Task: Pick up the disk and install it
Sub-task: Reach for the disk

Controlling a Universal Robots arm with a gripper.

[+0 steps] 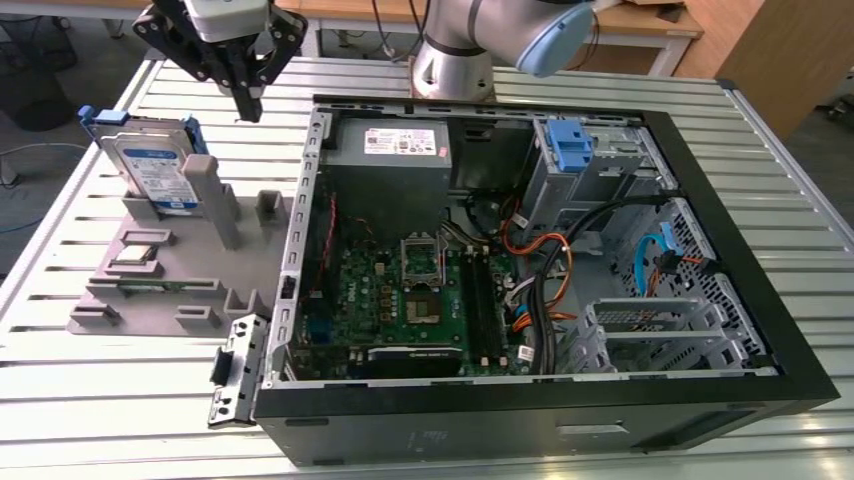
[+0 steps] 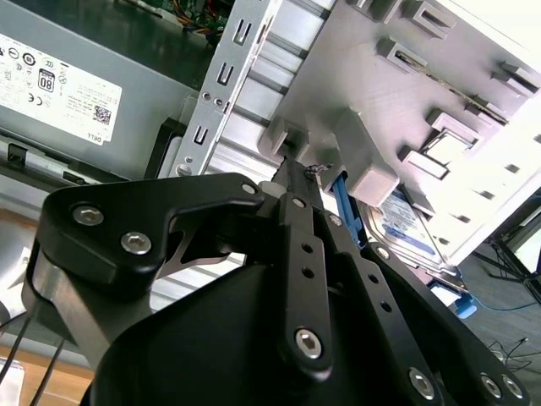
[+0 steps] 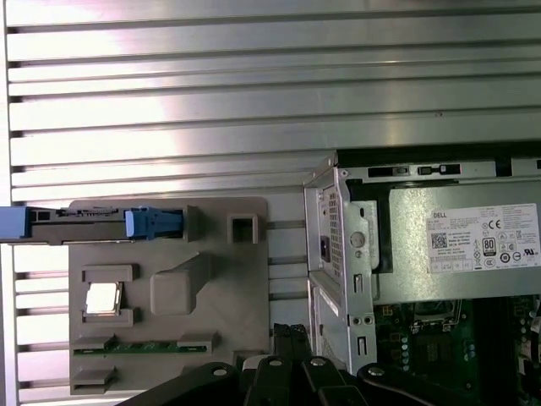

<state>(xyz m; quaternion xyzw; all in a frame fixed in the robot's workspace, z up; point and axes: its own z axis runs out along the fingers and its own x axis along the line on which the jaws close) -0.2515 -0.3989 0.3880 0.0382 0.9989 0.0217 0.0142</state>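
Note:
The disk (image 1: 151, 168), silver with a white-and-blue label and a blue bracket, stands upright on edge in a slot of the grey holder (image 1: 160, 280) at the exterior view's left. My gripper (image 1: 250, 110) hangs above the slatted table, between the disk and the open computer case (image 1: 534, 400), a little behind the disk. Its black fingers are closed together with nothing between them. In the first wrist view the disk (image 3: 84, 222) shows edge-on at the holder's (image 3: 211, 338) far end, with the gripper (image 3: 287, 331) over the holder's corner. The second wrist view shows the disk (image 2: 404, 230) beyond the gripper (image 2: 296, 167).
Inside the case are a grey power supply (image 1: 400, 145) with a white sticker, the green motherboard (image 1: 400, 300), cables, and a tall blue latch piece (image 1: 571, 148) on the drive cage. A loose bracket (image 1: 231, 372) lies by the case's front corner. The metal table (image 1: 134, 420) is slatted.

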